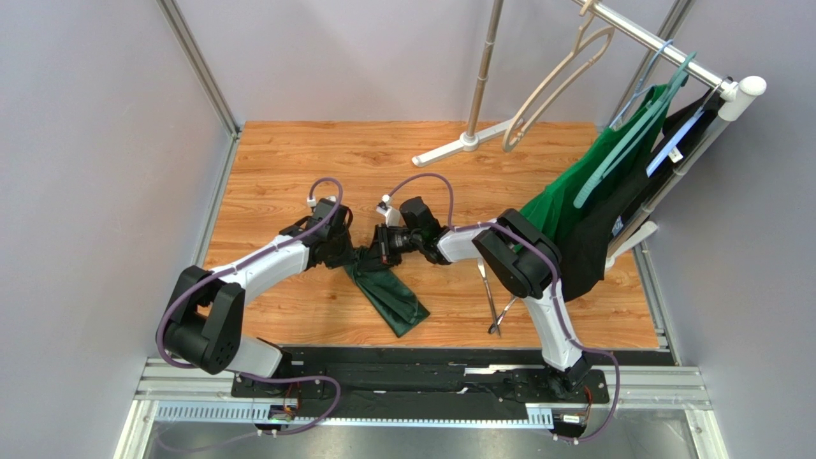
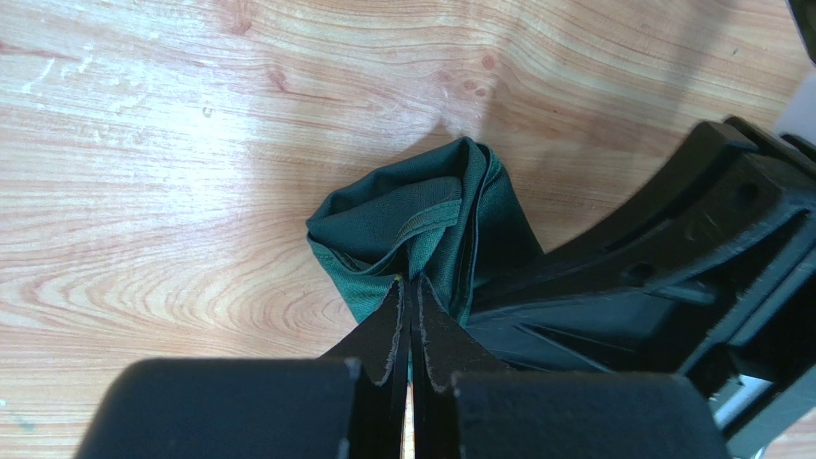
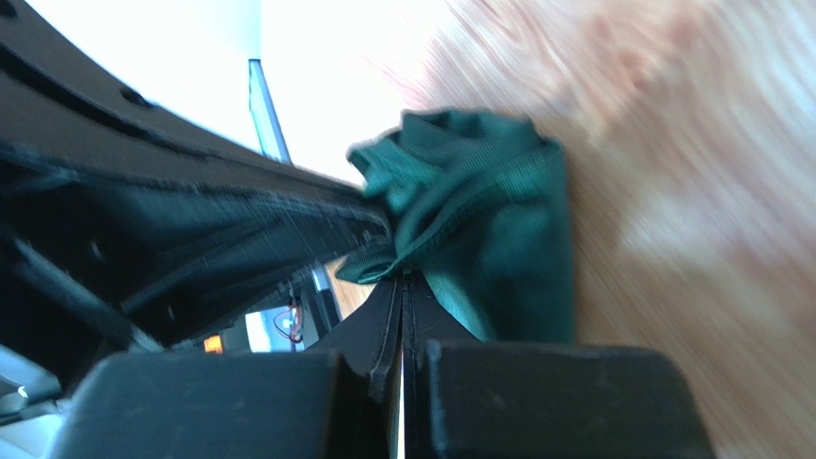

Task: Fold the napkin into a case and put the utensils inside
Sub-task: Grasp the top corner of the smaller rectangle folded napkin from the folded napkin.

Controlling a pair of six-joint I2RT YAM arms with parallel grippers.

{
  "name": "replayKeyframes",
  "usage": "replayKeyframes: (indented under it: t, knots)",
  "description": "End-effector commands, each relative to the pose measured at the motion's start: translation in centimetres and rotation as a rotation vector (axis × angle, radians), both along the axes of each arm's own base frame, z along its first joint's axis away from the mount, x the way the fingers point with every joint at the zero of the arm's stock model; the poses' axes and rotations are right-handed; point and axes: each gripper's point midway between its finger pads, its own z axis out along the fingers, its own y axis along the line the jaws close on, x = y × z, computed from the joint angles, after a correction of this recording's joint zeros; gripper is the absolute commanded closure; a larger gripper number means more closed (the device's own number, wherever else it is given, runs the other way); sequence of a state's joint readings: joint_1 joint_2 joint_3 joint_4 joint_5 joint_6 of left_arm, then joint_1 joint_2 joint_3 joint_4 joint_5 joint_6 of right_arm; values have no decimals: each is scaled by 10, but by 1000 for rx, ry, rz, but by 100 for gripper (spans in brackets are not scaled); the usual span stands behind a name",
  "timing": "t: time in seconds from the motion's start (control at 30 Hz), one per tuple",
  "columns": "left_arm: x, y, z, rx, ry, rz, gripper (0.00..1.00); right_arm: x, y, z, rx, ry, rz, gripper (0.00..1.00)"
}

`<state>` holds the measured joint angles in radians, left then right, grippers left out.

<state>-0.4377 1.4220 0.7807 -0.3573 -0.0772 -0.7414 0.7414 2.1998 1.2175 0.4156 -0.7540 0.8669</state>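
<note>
At table centre, where both arms meet over the cloth.

1. Step in hand, as judged: a fold of the napkin (image 1: 390, 295) toward a case. To do it well, move both pinches together, hold the hem taut and level, then lay it flat so the edges line up rather than bunch.
2. Left gripper (image 2: 410, 287): jaws together, clamped on a gathered hem of the napkin.
3. Right gripper (image 3: 402, 283): jaws together, pinching the same bunched end from the opposite side.
4. Napkin: dark green, its upper end crumpled between the grippers, the rest trailing diagonally across the wooden table (image 1: 287, 172).
5. Utensils (image 1: 494, 304): silver, lying well apart to the right, beside the right arm, not yet cased.
</note>
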Motion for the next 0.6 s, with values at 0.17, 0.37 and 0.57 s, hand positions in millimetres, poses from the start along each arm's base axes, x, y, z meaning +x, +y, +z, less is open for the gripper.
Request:
replayKeyframes:
  t: [0.17, 0.37, 0.57]
  knots:
    - [-2, -22, 15, -120, -17, -49, 100, 17, 40, 10, 77, -50, 43, 100]
    - [-8, -20, 13, -146, -1, -7, 100, 19, 40, -29, 38, -13, 35, 100]
    - [-3, -10, 27, -126, -70, 30, 100, 25, 37, 9, 146, -11, 60, 100]
